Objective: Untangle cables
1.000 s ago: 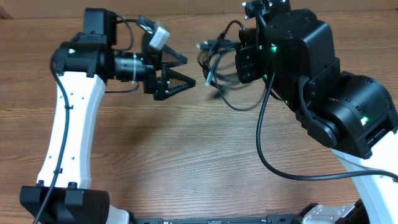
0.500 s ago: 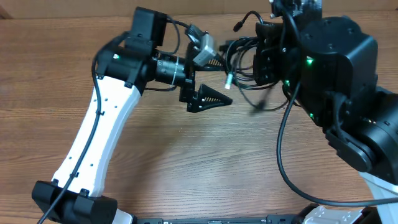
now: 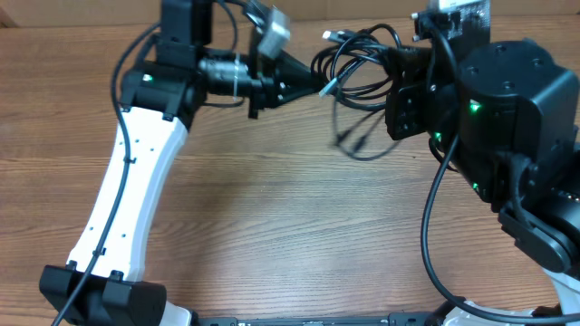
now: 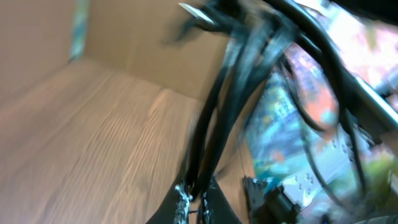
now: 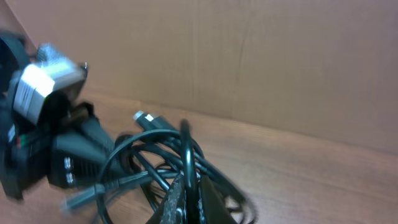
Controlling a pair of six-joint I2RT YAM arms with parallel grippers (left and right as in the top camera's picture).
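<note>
The cables (image 3: pixel 360 65) are a tangle of thin black cords held above the table between both arms, with two plug ends (image 3: pixel 343 139) dangling low. My left gripper (image 3: pixel 317 83) is shut on the bundle's left side. In the left wrist view its jaws (image 4: pixel 198 198) pinch two or three strands (image 4: pixel 214 112) that run up and away. My right gripper (image 3: pixel 393 63) is shut on the bundle's right side. In the right wrist view a single upright strand (image 5: pixel 186 155) sits between its jaws (image 5: pixel 188 196), with loops (image 5: pixel 146 158) spreading to the left.
A brown cardboard wall (image 5: pixel 249 56) stands behind the wooden table (image 3: pixel 272 217). The left arm's wrist camera (image 5: pixel 43 81) is close to the bundle in the right wrist view. The bulky right arm (image 3: pixel 507 118) fills the right side.
My left gripper swung right and toward the back, reached the bundle and shut on its strands. My right arm carried the bundle further right.
</note>
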